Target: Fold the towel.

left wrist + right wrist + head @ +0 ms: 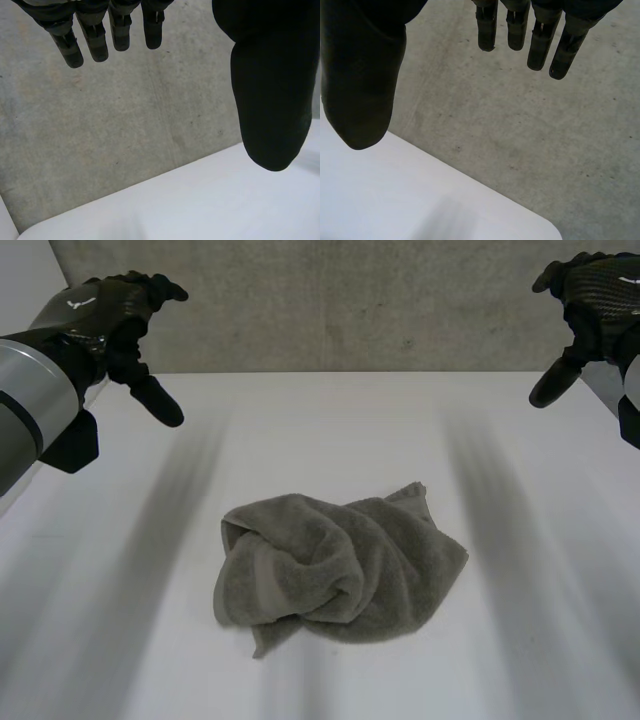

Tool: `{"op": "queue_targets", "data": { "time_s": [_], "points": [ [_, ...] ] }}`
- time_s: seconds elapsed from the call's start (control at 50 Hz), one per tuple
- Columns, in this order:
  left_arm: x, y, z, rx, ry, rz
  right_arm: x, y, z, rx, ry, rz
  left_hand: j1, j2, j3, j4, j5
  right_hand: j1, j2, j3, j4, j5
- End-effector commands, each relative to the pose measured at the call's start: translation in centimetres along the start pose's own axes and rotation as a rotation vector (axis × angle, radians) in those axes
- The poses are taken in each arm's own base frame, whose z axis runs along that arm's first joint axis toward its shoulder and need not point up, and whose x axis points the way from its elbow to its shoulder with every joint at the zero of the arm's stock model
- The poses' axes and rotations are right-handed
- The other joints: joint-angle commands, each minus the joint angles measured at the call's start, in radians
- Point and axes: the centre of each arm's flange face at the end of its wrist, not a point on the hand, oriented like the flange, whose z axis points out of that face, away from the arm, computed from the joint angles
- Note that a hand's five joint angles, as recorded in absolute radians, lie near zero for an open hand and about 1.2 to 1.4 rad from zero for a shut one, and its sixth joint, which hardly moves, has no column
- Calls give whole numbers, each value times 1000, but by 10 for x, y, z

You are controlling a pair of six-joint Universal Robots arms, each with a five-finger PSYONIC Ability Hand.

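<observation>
A grey-brown towel (pixel 335 565) lies crumpled in a heap at the middle of the white table (pixel 330 430), with folds bunched over one another. My left hand (pixel 120 325) hovers high at the far left, well away from the towel, its fingers (pixel 85 42) straight and its thumb (pixel 270 100) spread apart, holding nothing. My right hand (pixel 590 300) hovers high at the far right, equally far from the towel, with fingers (pixel 540 42) straight and thumb (pixel 360 90) apart, empty.
A grey concrete wall (pixel 350 300) stands behind the table's far edge. White tabletop surrounds the towel on all sides. A rounded table corner (pixel 545 225) lies under the right hand, another corner (pixel 30 232) under the left.
</observation>
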Motion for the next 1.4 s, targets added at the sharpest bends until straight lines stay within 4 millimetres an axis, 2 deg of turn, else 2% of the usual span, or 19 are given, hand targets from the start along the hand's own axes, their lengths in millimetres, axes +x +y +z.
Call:
{"op": "queue_targets", "data": {
  "time_s": [0.02,0.06,0.12,0.22,0.4,0.62,0.8,0.94,1.02,1.06,1.14,1.2,1.24,1.26,1.3,1.32,1.34,1.36,1.4],
  "points": [
    [5,15,5,-6,21,56,-31,16,-16,-65,-180,-163,6,11,11,13,-21,-60,-71,-67,-84,-58],
    [3,28,12,-20,19,68,-51,22,-28,-77,-282,-205,6,11,11,13,-21,-60,-71,-67,-84,-58],
    [-1,56,24,-55,13,95,-108,37,-62,-56,-527,-264,6,11,11,13,-21,-60,-71,-67,-84,-58],
    [-9,116,43,-154,39,153,-145,63,-74,-52,-632,-279,3,8,8,10,-24,-60,-71,-67,-84,-58],
    [-7,174,52,-271,115,147,-213,113,-113,4,-825,-334,12,17,17,19,-15,26,15,19,2,28],
    [-5,215,67,-281,148,145,-243,164,-112,25,-788,-477,50,55,55,57,23,255,244,248,231,257],
    [-5,225,79,-211,146,156,-246,175,-105,103,-748,-585,270,275,275,277,244,555,544,548,531,557],
    [13,232,78,-164,229,156,-232,167,-100,113,-691,-577,609,615,614,617,583,1161,1150,1153,1136,1162],
    [27,234,74,-160,308,148,-213,154,-88,121,-631,-558,901,907,906,908,875,1162,1151,1155,1137,1164],
    [36,232,70,-153,355,147,-188,136,-74,134,-554,-527,1123,1129,1128,1130,1097,1162,1151,1155,1137,1164],
    [46,227,68,-128,383,163,-149,105,-58,160,-458,-435,1221,1226,1226,1228,1194,1162,1151,1155,1137,1164],
    [51,201,72,-40,370,180,-133,92,-51,178,-429,-395,1221,1226,1226,1228,1194,1162,1151,1155,1137,1164],
    [43,153,75,85,293,200,-88,59,-38,209,-352,-314,1221,1226,1226,1228,1194,1162,1151,1155,1137,1164],
    [43,153,75,86,293,200,-88,59,-38,209,-351,-314,1221,1226,1226,1228,1194,1162,1151,1155,1137,1164],
    [30,95,70,220,181,208,-41,33,-24,220,-293,-221,1221,1226,1226,1228,1194,1162,1151,1155,1137,1164],
    [30,95,70,220,180,208,-41,33,-24,220,-293,-220,1221,1226,1226,1228,1194,1162,1151,1155,1137,1164],
    [24,64,63,295,131,205,-24,21,-21,223,-294,-161,1221,1226,1226,1228,1194,1162,1151,1155,1137,1164],
    [24,64,62,296,130,205,-24,21,-21,223,-294,-160,1221,1226,1226,1228,1194,1162,1151,1155,1137,1164],
    [25,13,36,422,102,195,-1,0,-19,211,-332,-35,1221,1226,1226,1228,1194,1162,1151,1155,1137,1164]
  ]
}}
